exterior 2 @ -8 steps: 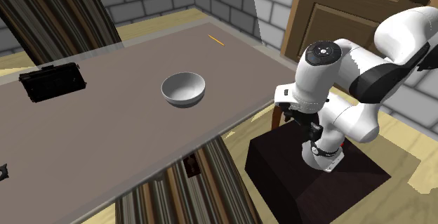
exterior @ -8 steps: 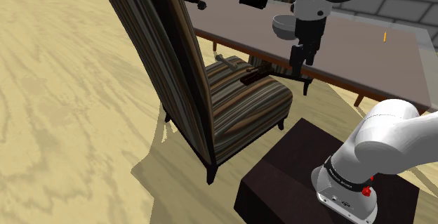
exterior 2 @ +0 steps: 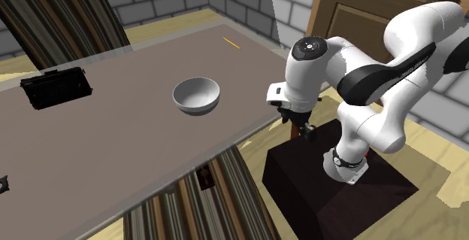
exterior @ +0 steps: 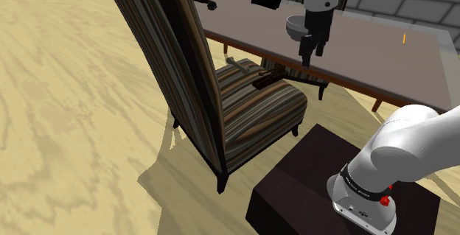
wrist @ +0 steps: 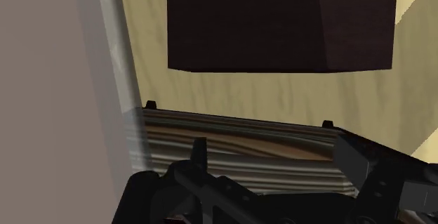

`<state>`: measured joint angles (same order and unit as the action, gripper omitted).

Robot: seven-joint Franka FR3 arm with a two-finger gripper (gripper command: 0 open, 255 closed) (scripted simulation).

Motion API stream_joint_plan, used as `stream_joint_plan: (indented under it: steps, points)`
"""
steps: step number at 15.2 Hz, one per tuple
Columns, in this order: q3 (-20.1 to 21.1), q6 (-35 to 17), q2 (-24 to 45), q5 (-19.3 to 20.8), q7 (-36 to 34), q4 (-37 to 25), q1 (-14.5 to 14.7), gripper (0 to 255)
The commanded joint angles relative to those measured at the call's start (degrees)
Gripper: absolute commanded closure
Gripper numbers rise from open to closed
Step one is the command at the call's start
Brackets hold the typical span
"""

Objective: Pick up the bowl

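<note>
**Task object.** The bowl (exterior 2: 197, 95), pale grey and upright, stands on the bare grey-brown table (exterior 2: 248, 65), near the middle of the table's width and set back from the edge that faces the stand. Its place is unchanged from the earlier frames.

**Changes.** The arm has swung toward the table. In the shoulder view the gripper (exterior: 307, 51) is seen higher than before and closer to the bowl (exterior: 296, 27). In the second exterior view the gripper (exterior 2: 304, 128) has shifted to that view's left, from over the stand (exterior 2: 331, 193) to just off the table's near edge.

**Markings.** A marking on the arm's base ring is too small to be read.

**Bowl and tool.** The gripper is pointed downward, outside and beside the table edge, and nothing is touched by it. The bowl lies apart from it, further in over the tabletop, to the second exterior view's left. In the wrist view the fingers are seen spread apart with nothing between them, so the gripper (wrist: 274, 152) is recorded as released. The table edge (wrist: 116, 82) runs alongside it, the striped chair (wrist: 231, 135) lies beneath it, and the dark stand (wrist: 281, 33) is seen beyond.

**Surroundings.** A black box-shaped object (exterior 2: 56, 88) and a thin orange stick (exterior 2: 231, 44) lie on the table, both well apart from the bowl. A wooden door (exterior 2: 353, 13) is noted behind the arm.
</note>
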<state>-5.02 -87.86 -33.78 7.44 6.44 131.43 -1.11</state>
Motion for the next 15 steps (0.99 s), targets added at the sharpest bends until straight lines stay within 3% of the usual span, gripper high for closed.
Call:
stream_joint_plan:
  steps: [1,8,15]
  points:
    - [-1.42,-1.09,3.52,1.05,1.64,-3.0,-0.56,0]
    - [-6.24,-3.88,15.73,3.04,7.69,-14.47,-2.33,0]
    - [-10.36,-4.5,29.1,2.17,14.18,-29.28,-4.31,0]
